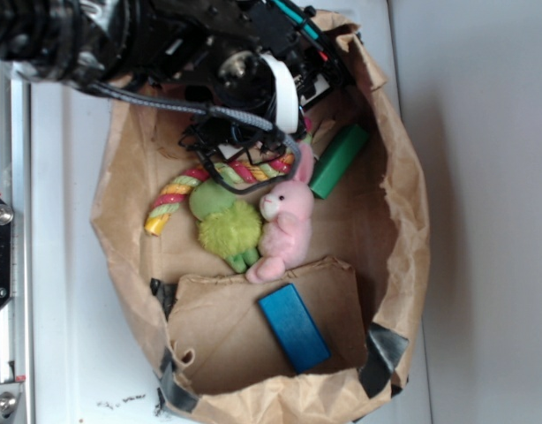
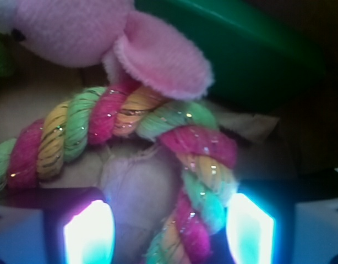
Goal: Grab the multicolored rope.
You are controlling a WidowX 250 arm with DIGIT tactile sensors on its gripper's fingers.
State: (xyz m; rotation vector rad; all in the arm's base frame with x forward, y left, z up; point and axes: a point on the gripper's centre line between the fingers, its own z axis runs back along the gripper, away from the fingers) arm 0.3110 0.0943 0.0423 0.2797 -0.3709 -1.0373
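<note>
Gripper (image 2: 168, 231) hung low inside the paper bag (image 1: 403, 177), jaws spread wide and holding nothing. The rope (image 2: 119, 124) lay curved on the bag floor, one strand running between the lit fingertips (image 2: 87, 234), beside the pink bunny (image 1: 286, 230) and green block (image 1: 339, 159).

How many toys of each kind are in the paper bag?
Rope toys: 1, the striped rope
Plush toys: 2, the pink bunny and the fuzzy green plush
Blocks: 2, the green block and the blue block
Total: 5
</note>
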